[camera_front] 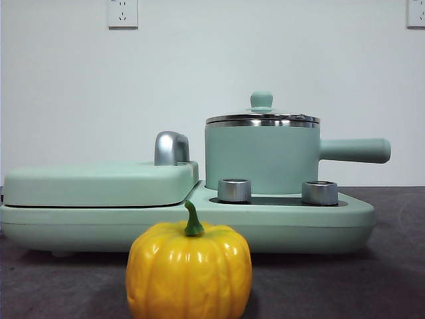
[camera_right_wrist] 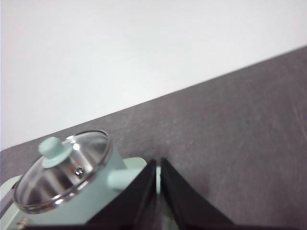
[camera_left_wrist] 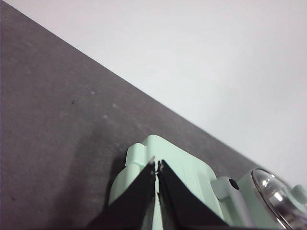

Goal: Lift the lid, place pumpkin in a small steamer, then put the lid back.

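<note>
Your pumpkin sits on the dark table at lower centre of the front view, just before the wide appliance base; behind it, right of centre, the small steamer stands on that base with the lid seated on its rim. Left gripper and right gripper each show jaws pressed together on nothing, both raised above the appliance

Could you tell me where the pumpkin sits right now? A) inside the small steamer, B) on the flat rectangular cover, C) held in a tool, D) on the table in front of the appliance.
D: the pumpkin stands on the dark table in front of the appliance, while the lid rests on the small steamer.
</note>
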Available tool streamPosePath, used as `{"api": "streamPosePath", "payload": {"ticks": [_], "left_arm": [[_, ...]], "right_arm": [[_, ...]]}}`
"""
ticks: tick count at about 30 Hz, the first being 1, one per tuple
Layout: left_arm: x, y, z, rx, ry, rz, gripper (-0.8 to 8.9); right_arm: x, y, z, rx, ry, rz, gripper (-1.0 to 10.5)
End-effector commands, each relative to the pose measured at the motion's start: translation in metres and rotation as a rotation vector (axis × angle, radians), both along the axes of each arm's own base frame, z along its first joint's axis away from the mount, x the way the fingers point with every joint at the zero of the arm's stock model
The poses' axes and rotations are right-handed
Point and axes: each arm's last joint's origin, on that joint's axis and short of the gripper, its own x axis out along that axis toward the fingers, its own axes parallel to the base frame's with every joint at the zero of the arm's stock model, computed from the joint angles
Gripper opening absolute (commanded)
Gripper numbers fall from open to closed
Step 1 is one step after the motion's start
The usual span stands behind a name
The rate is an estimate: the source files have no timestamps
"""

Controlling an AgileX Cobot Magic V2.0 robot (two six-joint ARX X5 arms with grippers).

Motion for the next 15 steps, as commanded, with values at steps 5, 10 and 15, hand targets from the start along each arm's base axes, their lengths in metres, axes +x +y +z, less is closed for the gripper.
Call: {"api": "streamPosePath", "payload": {"ticks": [5,10,15], "left_arm": [[0.002,0.0,0.056,0.292,0.029,-0.034,0.11],[0.015,-0.001,0.087,0.432,0.075,-0.096,0.11],[0.036,-0.003,0.107,0.514,0.118,-0.226,0.11]], "right_arm": [[0.008,0.002,0.042,-0.223,-0.01,0.067,0.1],[0.022,0.004,0.065,-0.339,0.006,0.15,0.1],[0.037,0.008,0.082,-0.449,0.011,0.218,0.1]]}}
